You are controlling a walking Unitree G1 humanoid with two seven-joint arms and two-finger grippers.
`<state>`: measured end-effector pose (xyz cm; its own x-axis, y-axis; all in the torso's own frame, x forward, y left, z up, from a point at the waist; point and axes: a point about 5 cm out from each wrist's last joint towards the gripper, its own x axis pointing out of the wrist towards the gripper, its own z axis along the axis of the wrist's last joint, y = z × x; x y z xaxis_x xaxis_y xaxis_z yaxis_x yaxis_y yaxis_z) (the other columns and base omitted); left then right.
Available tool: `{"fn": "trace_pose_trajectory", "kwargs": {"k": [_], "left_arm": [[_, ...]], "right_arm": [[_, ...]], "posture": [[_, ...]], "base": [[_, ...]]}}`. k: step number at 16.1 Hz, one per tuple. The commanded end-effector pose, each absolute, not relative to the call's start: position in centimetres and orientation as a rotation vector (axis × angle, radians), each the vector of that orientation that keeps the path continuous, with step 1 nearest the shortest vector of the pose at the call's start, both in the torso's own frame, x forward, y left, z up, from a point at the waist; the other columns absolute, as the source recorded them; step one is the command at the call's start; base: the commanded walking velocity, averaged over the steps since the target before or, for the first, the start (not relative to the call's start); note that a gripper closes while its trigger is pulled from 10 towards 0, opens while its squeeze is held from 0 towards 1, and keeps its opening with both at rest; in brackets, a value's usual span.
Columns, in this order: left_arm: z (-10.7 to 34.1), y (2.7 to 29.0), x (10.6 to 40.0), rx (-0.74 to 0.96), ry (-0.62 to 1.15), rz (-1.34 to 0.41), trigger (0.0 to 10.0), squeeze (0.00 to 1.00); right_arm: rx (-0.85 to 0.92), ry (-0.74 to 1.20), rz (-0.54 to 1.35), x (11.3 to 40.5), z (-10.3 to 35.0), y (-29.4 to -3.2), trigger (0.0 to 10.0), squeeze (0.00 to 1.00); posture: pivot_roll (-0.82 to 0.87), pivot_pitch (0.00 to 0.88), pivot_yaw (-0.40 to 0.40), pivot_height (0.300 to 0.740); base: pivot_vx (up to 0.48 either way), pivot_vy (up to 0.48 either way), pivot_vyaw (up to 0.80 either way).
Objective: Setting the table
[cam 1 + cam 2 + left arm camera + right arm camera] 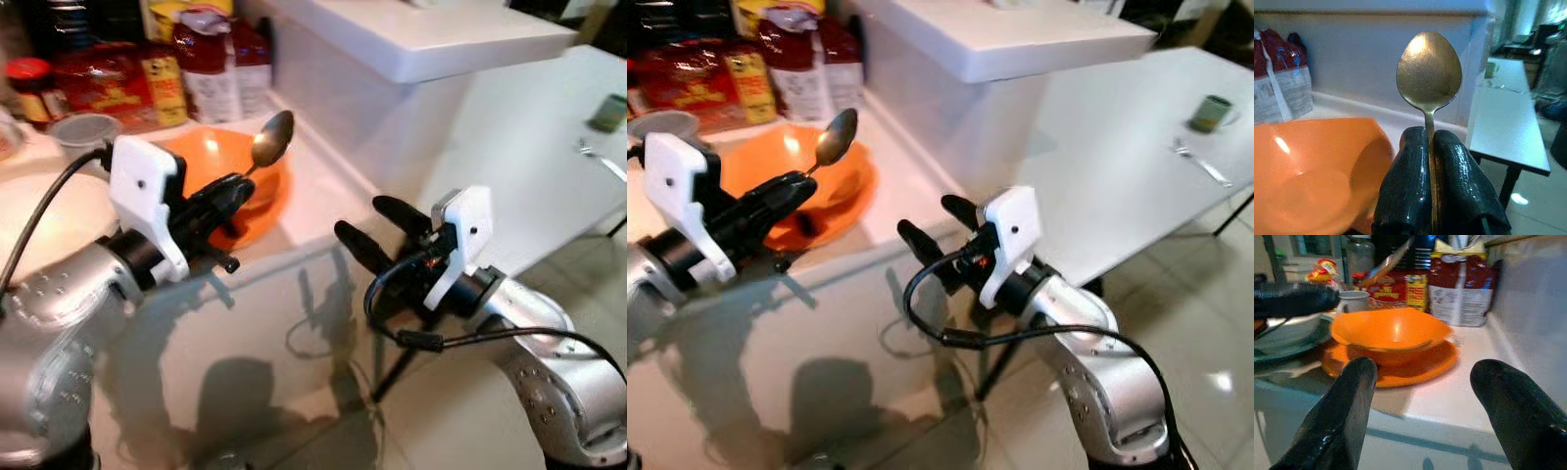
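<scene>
Two arms reach out. Left gripper (233, 189) pinches a spoon (270, 140), tipped up over the orange bowl (263, 201). Right gripper (382, 228) is spread wide, holding nothing.

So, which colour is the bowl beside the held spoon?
Orange; the bowl shows best in the right wrist view.

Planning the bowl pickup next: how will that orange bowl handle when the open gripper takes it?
The orange bowl looks like glossy plastic: probably light, stiff, somewhat slippery. It sits on an orange plate, so a push may slide it. The right gripper is open; the left gripper holds the spoon.
</scene>
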<state>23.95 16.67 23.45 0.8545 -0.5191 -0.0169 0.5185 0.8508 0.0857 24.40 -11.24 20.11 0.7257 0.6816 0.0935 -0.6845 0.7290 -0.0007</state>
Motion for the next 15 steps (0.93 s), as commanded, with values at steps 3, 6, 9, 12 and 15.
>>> {"fn": "trace_pose_trajectory", "kwargs": {"k": [3, 6, 9, 12, 15], "left_arm": [[21.9, 15.6, 24.6, 0.164, 0.005, -0.474, 10.0, 0.0], [21.3, 14.6, 24.8, 0.136, -0.025, -0.442, 10.0, 0.0], [21.1, 14.2, 24.4, 0.151, -0.036, -0.478, 10.0, 0.0], [20.6, 14.0, 24.8, 0.169, -0.047, -0.442, 10.0, 0.0], [19.9, 13.7, 25.2, 0.186, -0.018, -0.399, 10.0, 0.0]], "right_arm": [[0.032, -0.098, 0.693, 24.6, 19.9, -11.5, 10.0, 0.0], [0.033, -0.093, 0.632, 24.9, 19.4, -12.1, 10.0, 0.0], [0.037, -0.082, 0.609, 24.7, 18.9, -12.3, 10.0, 0.0], [0.015, -0.067, 0.531, 25.3, 18.5, -12.7, 10.0, 0.0], [0.0, -0.062, 0.475, 25.6, 18.3, -13.4, 10.0, 0.0]], "posture": [[0.01, 0.029, -0.051, 0.74], [0.0, 0.033, -0.034, 0.74], [0.01, 0.033, -0.034, 0.74], [0.0, 0.038, -0.033, 0.74], [0.0, 0.041, -0.028, 0.74]], "base": [[0.0, -0.48, 0.8], [0.0, -0.48, 0.8], [0.0, -0.48, 0.8], [0.0, -0.48, 0.15], [0.0, -0.48, 0.0]]}}
